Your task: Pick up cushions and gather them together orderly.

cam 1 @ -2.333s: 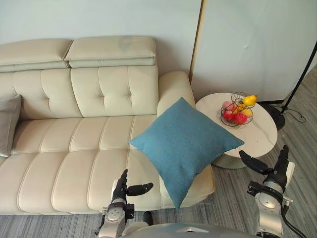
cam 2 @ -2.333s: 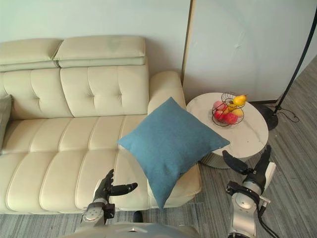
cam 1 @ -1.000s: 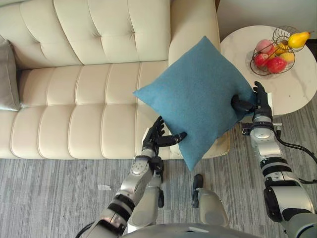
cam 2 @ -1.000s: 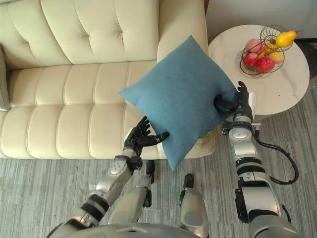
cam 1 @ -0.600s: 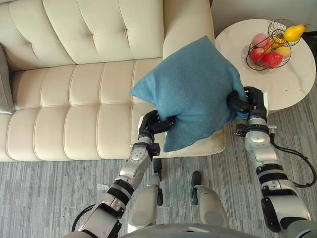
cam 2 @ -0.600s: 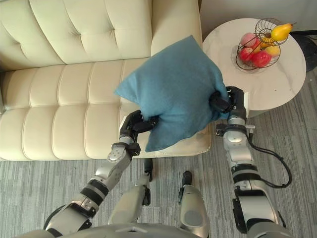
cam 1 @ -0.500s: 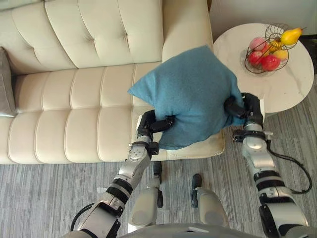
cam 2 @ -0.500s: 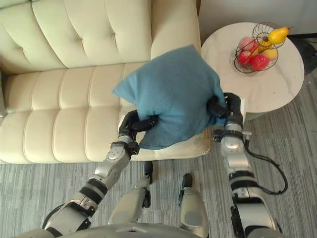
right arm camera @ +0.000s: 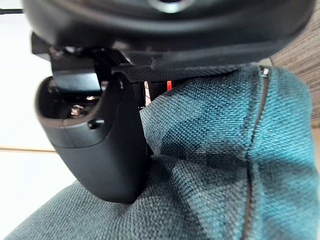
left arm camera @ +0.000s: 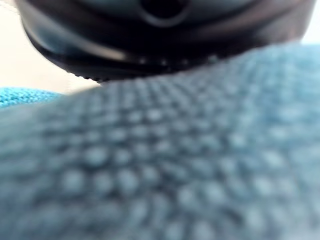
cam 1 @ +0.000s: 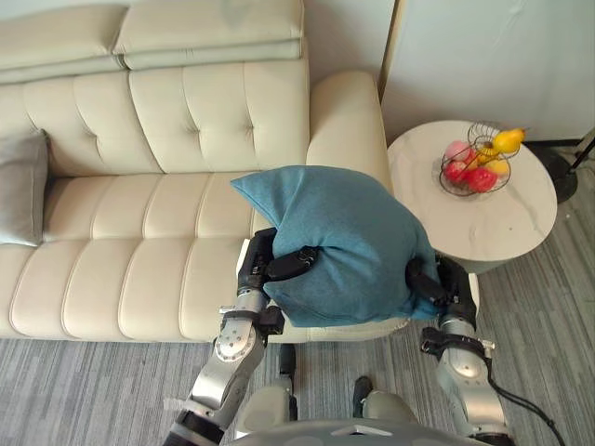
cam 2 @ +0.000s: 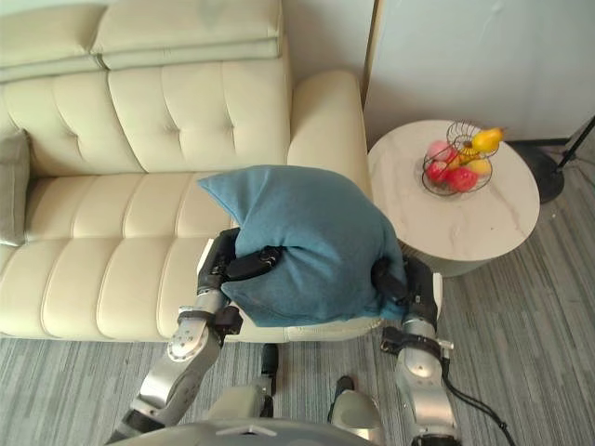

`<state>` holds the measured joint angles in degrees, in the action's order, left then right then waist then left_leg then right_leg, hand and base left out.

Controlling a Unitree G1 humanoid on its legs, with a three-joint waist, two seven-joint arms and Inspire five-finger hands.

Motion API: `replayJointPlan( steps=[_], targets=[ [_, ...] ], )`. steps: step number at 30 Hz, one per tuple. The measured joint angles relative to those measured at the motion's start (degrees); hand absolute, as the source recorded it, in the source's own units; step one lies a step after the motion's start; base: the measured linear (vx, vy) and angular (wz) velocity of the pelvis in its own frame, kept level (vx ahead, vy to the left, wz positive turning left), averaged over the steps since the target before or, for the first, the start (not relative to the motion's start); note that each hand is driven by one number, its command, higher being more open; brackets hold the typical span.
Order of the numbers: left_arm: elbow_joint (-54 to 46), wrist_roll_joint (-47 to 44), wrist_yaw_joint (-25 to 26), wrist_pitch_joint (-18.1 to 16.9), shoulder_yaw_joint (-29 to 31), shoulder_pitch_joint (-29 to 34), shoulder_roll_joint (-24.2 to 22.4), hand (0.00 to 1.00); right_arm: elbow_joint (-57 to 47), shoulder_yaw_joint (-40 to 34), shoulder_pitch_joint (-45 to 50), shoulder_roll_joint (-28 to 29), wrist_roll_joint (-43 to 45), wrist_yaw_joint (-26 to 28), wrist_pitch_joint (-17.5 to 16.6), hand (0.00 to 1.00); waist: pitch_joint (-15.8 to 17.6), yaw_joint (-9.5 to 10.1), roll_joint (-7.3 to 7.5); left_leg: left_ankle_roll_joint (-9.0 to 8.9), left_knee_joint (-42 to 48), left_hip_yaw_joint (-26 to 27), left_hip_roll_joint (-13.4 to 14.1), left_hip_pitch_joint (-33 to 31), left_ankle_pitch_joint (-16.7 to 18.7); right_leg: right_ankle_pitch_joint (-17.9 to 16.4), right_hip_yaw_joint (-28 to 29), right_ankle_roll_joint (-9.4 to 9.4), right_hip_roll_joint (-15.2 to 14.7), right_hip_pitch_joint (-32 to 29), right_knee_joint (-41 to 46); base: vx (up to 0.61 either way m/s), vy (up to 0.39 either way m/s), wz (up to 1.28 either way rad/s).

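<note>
A teal-blue cushion (cam 1: 349, 246) hangs bunched up between my two hands, above the front right corner of the sofa seat. My left hand (cam 1: 258, 262) grips its left side, thumb curled over the cloth. My right hand (cam 1: 444, 284) clamps its right corner. In the right wrist view the dark thumb (right arm camera: 102, 140) presses into the cushion's weave (right arm camera: 215, 165) beside its zip seam. Blue cloth (left arm camera: 175, 165) lies right against the left wrist camera. A grey cushion (cam 1: 20, 186) leans on the sofa at the view's left edge.
The cream tufted sofa (cam 1: 139, 232) runs from the left to the middle, with its armrest (cam 1: 346, 121) behind the blue cushion. A round pale side table (cam 1: 507, 218) at the right carries a wire fruit basket (cam 1: 476, 167). A lamp base (cam 1: 558, 165) stands beyond it.
Both hands, open and free at first, closed on the blue cushion and lifted it off the armrest toward me. The camera has also shifted, so the sofa back shows again.
</note>
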<state>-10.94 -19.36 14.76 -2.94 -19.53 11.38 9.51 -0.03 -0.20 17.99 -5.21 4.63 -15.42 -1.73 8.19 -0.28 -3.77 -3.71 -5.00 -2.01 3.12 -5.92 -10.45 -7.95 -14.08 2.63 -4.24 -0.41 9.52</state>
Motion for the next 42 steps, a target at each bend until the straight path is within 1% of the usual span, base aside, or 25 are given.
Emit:
replayJointPlan(
  steps=[3,7,8,10,12,14,15,16,17,18,21,24,26,27,28,29,30,31,32,34,36,37,39,41,42],
  targets=[
    [-3.2,1.4,0.0,-0.2,0.7,2.8,-0.6,0.0,-1.8,1.4,1.0,0.7,0.0,-0.1,0.0,0.0,-0.7,0.54,0.84,-0.01,0.3,-0.6,0.0,0.4,0.1,-0.1,-0.8,-0.02,0.0,0.8,0.6,-0.05,0.01,0.11],
    [-4.6,1.8,0.4,-0.8,0.8,3.0,-2.0,0.0,-3.5,1.7,0.7,0.4,-0.5,-1.0,0.0,0.0,-1.4,1.81,0.58,0.06,4.5,-3.6,-0.1,-4.0,1.7,-0.6,-4.5,-0.46,0.2,-0.5,2.6,-0.12,-0.009,0.55],
    [-4.6,1.8,1.0,-0.8,0.8,3.0,-2.8,0.0,-3.5,1.7,0.1,-0.2,-1.3,-1.2,0.0,0.0,-2.1,2.13,0.01,1.9,5.5,-1.3,0.6,-6.2,3.8,-0.6,-6.7,-0.58,0.2,-0.9,2.7,-0.11,-0.013,0.71],
    [-4.3,1.8,1.3,-0.9,0.7,2.9,-3.3,0.0,-1.5,1.6,-2.1,-0.4,-2.5,-1.6,0.0,0.0,-2.0,2.12,1.01,6.51,10.8,6.4,1.9,-8.7,9.3,0.3,-9.5,-1.15,-2.3,-0.8,1.5,-0.09,0.03,0.74],
    [-2.6,1.7,1.4,-1.4,0.7,2.9,-3.4,0.0,0.5,1.6,-4.1,-0.9,-2.9,-2.0,0.4,0.0,-2.4,2.11,0.91,7.5,19.7,13.0,3.7,-10.2,10.8,0.6,-11.0,-0.9,-4.3,-0.4,1.6,-0.02,0.07,0.51],
    [0.2,1.4,1.5,-1.6,0.5,2.7,-4.3,0.0,1.3,1.6,-4.1,-2.1,-3.3,-2.5,0.4,0.0,-3.7,1.32,-0.23,5.32,28.0,17.5,8.2,-9.0,13.6,1.3,-13.7,0.21,-5.6,1.2,0.9,0.04,0.149,0.59],
    [0.6,1.4,1.5,-1.7,0.4,2.6,-4.5,0.0,1.4,1.4,-4.1,-2.2,-3.4,-2.6,0.4,0.0,-4.0,1.15,-0.6,4.75,28.5,17.7,9.0,-8.6,14.0,1.4,-14.2,0.38,-5.6,1.3,0.7,0.04,0.216,0.59],
    [1.9,1.4,1.6,-1.9,-0.4,1.9,-4.9,0.0,1.8,0.8,-4.1,-2.3,-3.4,-2.8,0.4,0.0,-4.7,0.79,-1.71,2.91,27.5,17.6,10.8,-6.7,14.1,1.9,-15.5,1.1,-5.6,1.5,0.5,0.04,0.275,0.65],
    [3.0,1.4,1.6,-1.9,-1.6,0.3,-5.0,0.0,2.2,-0.6,-4.1,-2.3,-3.4,-2.9,0.4,0.0,-5.3,0.34,-2.52,-0.9,23.0,16.3,10.4,-5.3,15.3,2.7,-17.0,2.37,-5.9,1.4,0.2,0.04,0.373,0.76],
    [4.0,1.4,1.5,-2.0,-2.1,-1.1,-4.3,0.0,3.5,-1.2,-4.5,-1.4,-3.3,-2.9,0.4,0.0,-5.3,0.16,-1.45,-0.91,21.5,16.0,8.7,-5.0,14.9,3.6,-17.2,3.07,-7.2,1.5,-0.4,0.03,0.387,0.62],
    [7.1,1.4,1.6,-1.9,-2.2,-1.5,-2.7,0.0,7.0,-1.4,-4.2,1.2,-3.5,-2.9,0.6,0.0,-6.1,-0.22,1.85,0.93,20.0,15.3,3.5,-3.9,14.9,7.1,-17.1,4.89,-11.1,3.4,-1.7,0.06,0.323,0.4],
    [7.9,1.4,1.6,-1.9,-2.2,-1.4,-2.5,0.0,8.1,-1.4,-3.6,1.8,-3.5,-2.8,0.6,0.0,-5.9,-0.05,2.01,2.87,20.9,14.3,1.3,-3.5,16.0,7.3,-16.6,4.75,-14.5,2.2,4.6,0.05,0.247,0.33],
    [7.9,1.5,1.6,-1.8,-2.2,-1.4,-2.2,0.0,9.0,-1.3,-3.6,2.0,-3.6,-2.3,0.7,0.0,-5.2,0.32,2.08,4.49,21.4,14.1,0.3,-2.6,17.0,7.9,-13.4,2.04,-17.0,-0.8,12.5,0.0,0.244,0.12],
    [7.9,1.5,1.5,-1.7,-2.0,-1.3,-2.0,0.0,9.6,-1.3,-3.7,1.9,-3.6,-2.1,0.7,0.0,-4.3,0.31,1.79,5.71,21.1,13.9,0.1,-1.6,18.1,7.9,-8.4,-1.87,-17.4,-4.0,18.7,-0.02,0.21,0.08],
    [7.9,1.5,1.5,-1.6,-1.6,-1.2,-1.8,0.0,10.0,-1.3,-3.6,2.7,-4.1,-2.0,0.7,0.0,-3.5,-0.11,1.65,6.45,20.9,13.2,0.3,-0.9,18.8,3.7,-2.8,-0.68,-14.8,-6.0,21.9,-0.02,0.153,0.11],
    [7.9,1.6,1.5,-1.5,-1.5,-1.2,-1.7,0.0,10.1,-1.3,-3.6,2.9,-4.5,-2.0,0.7,0.0,-3.1,-0.21,1.6,6.57,20.5,13.1,0.2,-0.6,18.8,2.4,-1.6,-0.13,-13.5,-6.6,22.4,0.01,0.127,0.18],
    [7.9,1.8,1.4,-1.5,-1.5,-1.1,-1.7,0.0,10.3,-1.3,-3.6,3.1,-4.6,-1.9,0.7,0.0,-2.4,-0.28,1.87,8.07,17.4,12.7,-0.4,0.7,18.2,-1.2,0.2,0.3,-8.6,-9.1,21.8,0.02,0.076,0.15],
    [7.9,1.9,1.4,-1.4,-1.5,-1.1,-1.6,0.0,10.4,-1.3,-3.7,3.0,-4.6,-1.7,0.7,0.0,-2.3,-0.33,2.01,8.53,15.6,12.6,-0.9,1.2,17.9,-1.8,0.0,-0.13,-6.0,-10.5,20.0,0.05,0.079,0.18],
    [7.9,1.9,1.3,-1.2,-1.5,-1.1,-1.6,0.0,10.5,-1.4,-3.7,2.6,-4.6,-1.5,0.7,0.0,-2.2,-0.59,2.17,8.89,13.8,12.6,-1.6,1.9,17.5,-1.8,-0.8,-0.4,-2.9,-11.9,16.5,0.08,0.0,0.13],
    [7.9,2.1,1.1,-0.5,-1.6,-1.0,-1.7,0.0,10.5,-1.3,-3.6,1.8,-4.6,-1.2,1.0,0.0,-2.0,-1.41,2.39,8.21,12.5,12.3,-2.9,3.3,16.8,-1.5,-0.9,-0.87,-0.4,-12.6,11.1,0.13,-0.015,0.26],
    [7.9,2.4,0.9,-0.5,-1.7,-0.8,-1.7,0.0,10.5,-1.3,-3.5,1.7,-4.6,-1.2,1.1,0.0,-2.3,-2.2,3.08,7.29,13.4,11.6,-4.4,3.8,17.8,1.6,1.6,-3.34,0.1,-12.5,7.7,0.22,-0.06,0.45],
    [8.0,2.6,0.7,-0.2,-1.8,-0.8,-2.5,0.0,10.5,-1.3,-3.4,0.9,-4.6,-1.2,1.1,0.0,-2.5,-3.16,2.3,6.54,15.8,9.9,-4.5,3.3,19.6,3.7,1.4,-4.75,0.3,-11.5,7.7,0.3,-0.085,0.48],
    [8.0,3.1,0.3,-0.2,-2.0,-0.6,-3.3,0.0,10.3,-1.3,-3.2,0.4,-4.6,-1.1,1.1,0.0,-3.5,-2.99,0.7,5.16,19.1,9.1,-2.5,2.2,21.4,3.5,-0.1,-4.96,2.0,-9.7,5.5,0.36,-0.11,0.31],
    [8.0,3.1,0.1,-0.2,-2.0,-0.5,-3.3,0.0,8.8,-1.3,-2.1,0.8,-4.6,-1.2,1.8,0.0,-3.5,-2.91,0.62,3.24,24.1,9.1,-0.8,1.8,23.1,3.6,-1.0,-4.97,3.4,-6.0,2.5,0.28,-0.098,0.23],
    [7.9,3.1,-0.2,-0.2,-2.0,-0.2,-3.4,0.0,6.1,-1.2,-0.1,0.8,-4.6,-1.2,2.0,0.0,-3.3,-2.44,0.41,2.88,32.4,9.6,1.1,0.1,24.7,3.5,-1.4,-4.97,4.6,-2.7,0.8,0.21,-0.066,0.14]
  ],
)
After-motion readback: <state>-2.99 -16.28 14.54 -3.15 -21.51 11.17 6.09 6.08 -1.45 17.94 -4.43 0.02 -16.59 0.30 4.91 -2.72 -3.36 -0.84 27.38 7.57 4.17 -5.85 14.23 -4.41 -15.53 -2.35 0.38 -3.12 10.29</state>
